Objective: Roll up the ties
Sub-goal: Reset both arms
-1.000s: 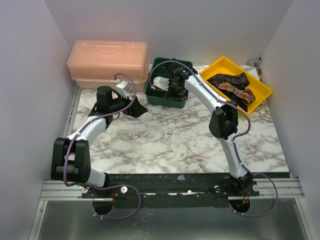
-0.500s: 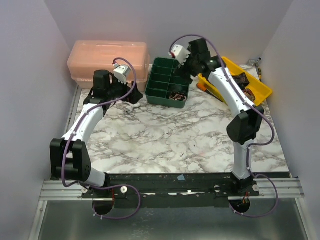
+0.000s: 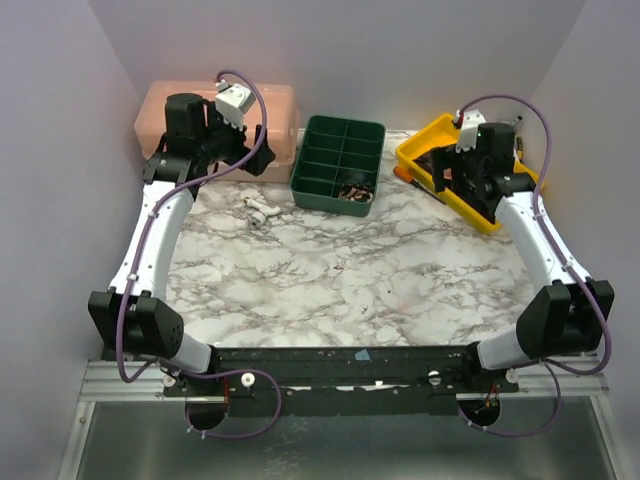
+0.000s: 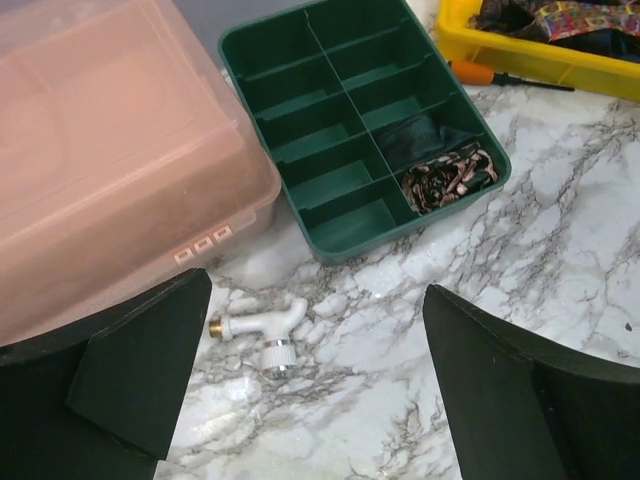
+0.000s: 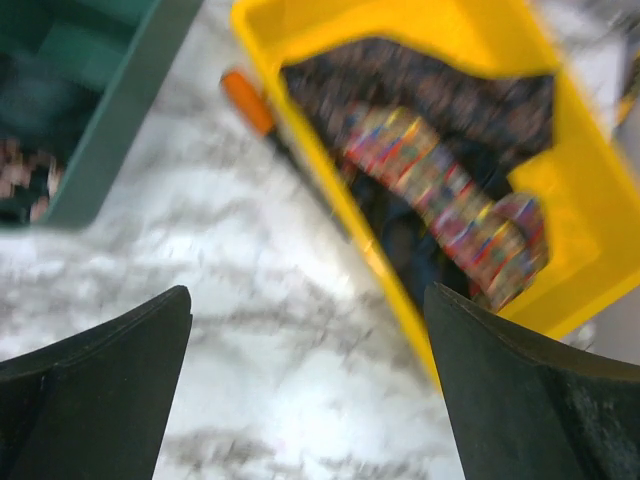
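Now both claws stand wide apart, gripping nothing. The left gripper (image 4: 318, 290) hovers left of the green tray (image 3: 346, 121). The right gripper (image 5: 308, 300) hangs right of the tray, over the yellow bin (image 5: 480, 40). Loose ties (image 5: 440, 180) lie heaped in that bin. One rolled tie (image 4: 450, 178) sits in the tray's near-right corner compartment. Judgement: fabric soft, light, limp, probably slippery; best pinched at a free end.

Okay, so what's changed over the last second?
The right gripper let go of the rolled tie in the green tray, rose, and swung right over the yellow bin, jaws open. The left gripper drew back toward the pink box. Tray, bin and box stayed put.
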You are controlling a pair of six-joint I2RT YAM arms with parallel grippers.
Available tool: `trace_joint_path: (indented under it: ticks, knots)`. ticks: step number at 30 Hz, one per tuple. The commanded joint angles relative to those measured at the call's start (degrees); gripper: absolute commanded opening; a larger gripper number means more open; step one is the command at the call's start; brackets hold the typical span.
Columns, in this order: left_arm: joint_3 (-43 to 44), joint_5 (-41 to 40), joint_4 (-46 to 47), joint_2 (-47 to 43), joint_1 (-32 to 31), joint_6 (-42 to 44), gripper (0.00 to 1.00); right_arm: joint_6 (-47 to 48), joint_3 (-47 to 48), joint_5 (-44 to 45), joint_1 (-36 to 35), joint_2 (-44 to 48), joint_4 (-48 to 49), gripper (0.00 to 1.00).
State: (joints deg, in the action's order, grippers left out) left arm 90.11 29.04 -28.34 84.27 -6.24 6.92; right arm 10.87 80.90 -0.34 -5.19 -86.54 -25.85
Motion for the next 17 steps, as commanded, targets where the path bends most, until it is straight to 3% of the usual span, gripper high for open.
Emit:
trace_joint_path:
  ticks: [1, 9, 17]
  knots:
    - [-0.2, -3.89, -11.7, 4.08, -0.02, -2.38, 0.98, -4.96, -13.6, -4.6, 0.09, 7.06, 3.48, 1.0]
    - [-12.01, -8.87, -10.94, 1.33, 0.0, -4.07, 0.98, -7.34, -26.92, -10.51, 0.07, 11.2, 3.81, 1.0]
    - [-13.82, -11.03, -10.32, -0.45, -0.79, -6.65, 0.98, -7.8, -26.85, -12.4, 0.09, 10.39, 3.95, 1.0]
